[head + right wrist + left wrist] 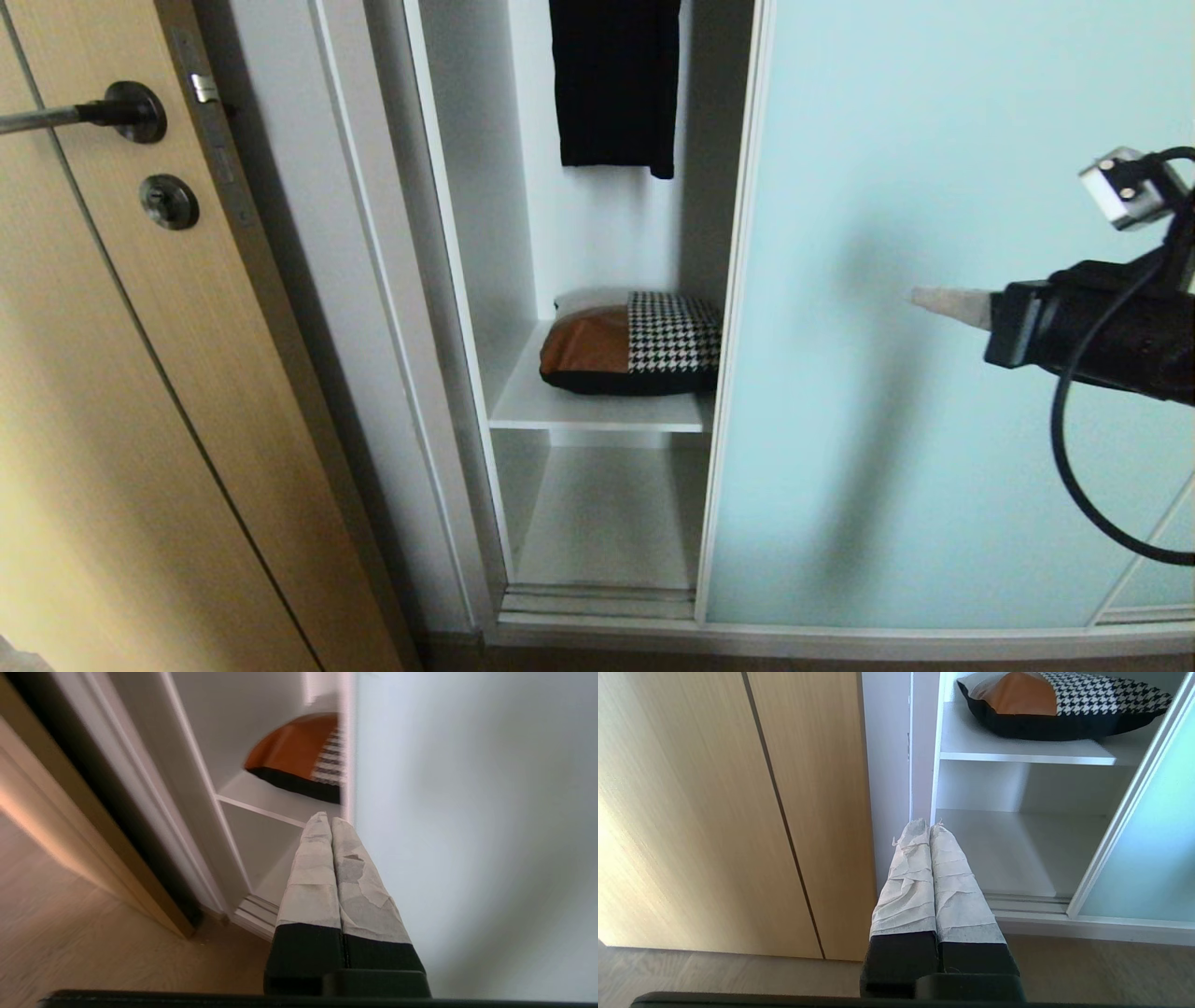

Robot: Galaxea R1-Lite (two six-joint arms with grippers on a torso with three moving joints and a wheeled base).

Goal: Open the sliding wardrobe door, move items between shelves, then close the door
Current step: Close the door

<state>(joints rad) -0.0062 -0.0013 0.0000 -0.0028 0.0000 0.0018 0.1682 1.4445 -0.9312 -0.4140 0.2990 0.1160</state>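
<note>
The sliding door point(934, 327), a frosted pale blue-green pane in a thin pale frame, is standing partly open, its leading edge running top to bottom just right of the gap. In that gap the cushion point(635, 343) is lying flat on the upper shelf point(579, 411), tan leather to the left, houndstooth to the right, its right end passing behind the door's edge. The lower shelf point(607, 523) beneath it is bare. Above, a black garment point(616, 84) is hanging, cut off by the top of the head view.

My right pincer point(920, 297) is hovering in front of the glass, pointing leftward toward the door's edge, its taped fingers pressed together and gripping nothing. The cushion is lying to the left of it, past the frame, at about the same height, with its long axis running left to right along the shelf. My left pincer point(927, 828) is parked low by the light wood door point(714, 812), likewise closed and empty; it is out of the head view. I am judging the right arm the one at work.

How far the cushion reaches behind the door is hidden. Whether my right fingertips are touching the glass I cannot tell, and the right wrist view is smeared
</note>
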